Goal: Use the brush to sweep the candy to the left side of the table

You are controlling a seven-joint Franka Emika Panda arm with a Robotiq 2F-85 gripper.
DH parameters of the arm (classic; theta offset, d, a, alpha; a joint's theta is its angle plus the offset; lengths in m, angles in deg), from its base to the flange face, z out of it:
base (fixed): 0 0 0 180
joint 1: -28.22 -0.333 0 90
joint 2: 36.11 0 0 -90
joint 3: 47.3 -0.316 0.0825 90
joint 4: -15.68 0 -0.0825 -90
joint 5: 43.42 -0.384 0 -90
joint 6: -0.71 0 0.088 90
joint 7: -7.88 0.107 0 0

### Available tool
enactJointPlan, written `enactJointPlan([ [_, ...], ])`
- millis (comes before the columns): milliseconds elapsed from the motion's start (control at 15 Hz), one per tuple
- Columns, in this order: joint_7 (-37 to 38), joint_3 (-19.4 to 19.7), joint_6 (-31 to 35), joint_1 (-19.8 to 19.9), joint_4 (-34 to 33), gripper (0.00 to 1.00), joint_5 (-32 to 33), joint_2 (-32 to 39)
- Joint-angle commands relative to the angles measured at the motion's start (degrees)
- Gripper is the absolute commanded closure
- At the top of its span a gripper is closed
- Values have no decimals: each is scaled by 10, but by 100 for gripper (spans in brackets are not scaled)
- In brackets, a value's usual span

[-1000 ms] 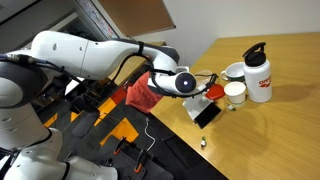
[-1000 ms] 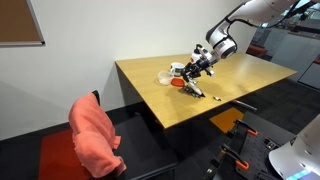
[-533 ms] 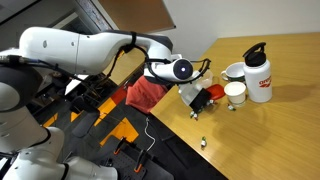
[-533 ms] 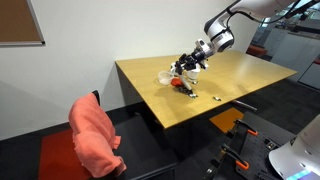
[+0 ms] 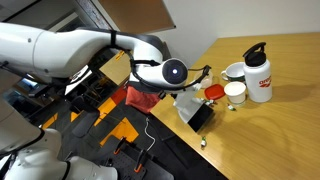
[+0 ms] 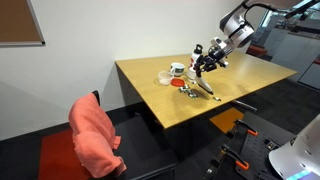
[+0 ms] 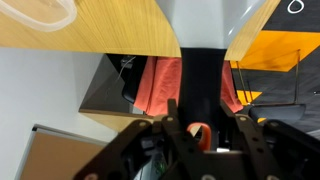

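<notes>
My gripper (image 5: 188,97) is shut on the brush's short black handle (image 7: 198,131). The grey-white head with a black tip hangs down over the table (image 5: 280,130) near its edge. In an exterior view the brush (image 6: 209,89) slants down from the gripper (image 6: 206,70) to the tabletop (image 6: 150,95). A few tiny candy pieces lie beside the brush (image 6: 190,93). One small piece (image 5: 203,142) lies near the table edge. In the wrist view the handle fills the middle, between the fingers (image 7: 205,116).
A red round dish (image 5: 213,92) (image 6: 177,86), two white cups (image 5: 235,92) (image 5: 233,71) and a white bottle with a red label (image 5: 259,74) stand close behind the brush. A red cloth on a chair (image 6: 92,135) (image 7: 158,85) sits beside the table.
The gripper swung the brush in toward the red dish, then back out toward the table edge. The arm now reaches from a different angle, with the wrist higher.
</notes>
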Motion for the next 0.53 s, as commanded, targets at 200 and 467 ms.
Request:
enactJointPlan([
  [200,66,93,10,-45,96,84,68,-103],
  [467,102,117,47,-47,145,84,80,-125],
])
